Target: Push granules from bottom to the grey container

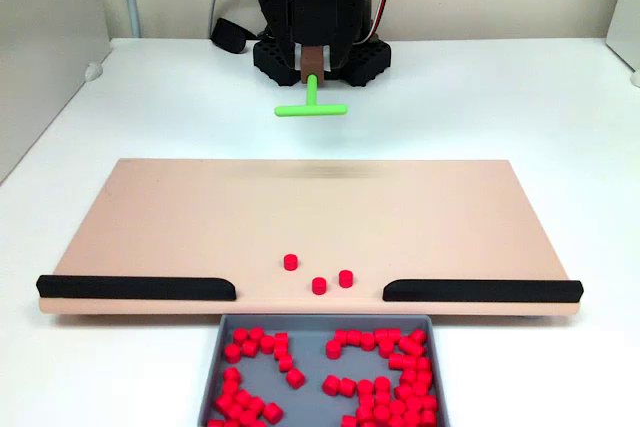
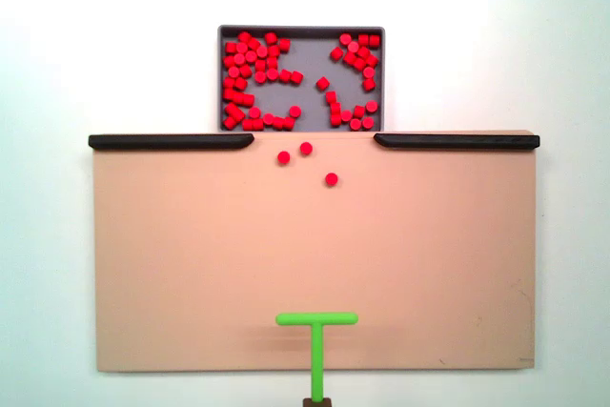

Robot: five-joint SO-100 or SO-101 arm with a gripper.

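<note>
Three loose red granules [image 1: 319,285] [image 2: 306,148] lie on the tan board [image 1: 300,207] [image 2: 191,254], near the gap between its two black strips. Beyond that gap sits the grey container [image 1: 325,319] [image 2: 310,45], which holds many more granules. At the board's opposite edge, my gripper [image 1: 314,59] is shut on the brown handle of a green T-shaped pusher [image 1: 311,108] [image 2: 316,319]. The pusher hangs above the board, its bar facing the granules and far from them. The black arm hides the fingers themselves.
Black strips [image 1: 135,287] [image 1: 480,290] line the board's edge on either side of the gap. The arm's black base [image 1: 275,55] stands on the white table behind the board, with a black object [image 1: 230,35] and cables beside it. Walls stand at both sides.
</note>
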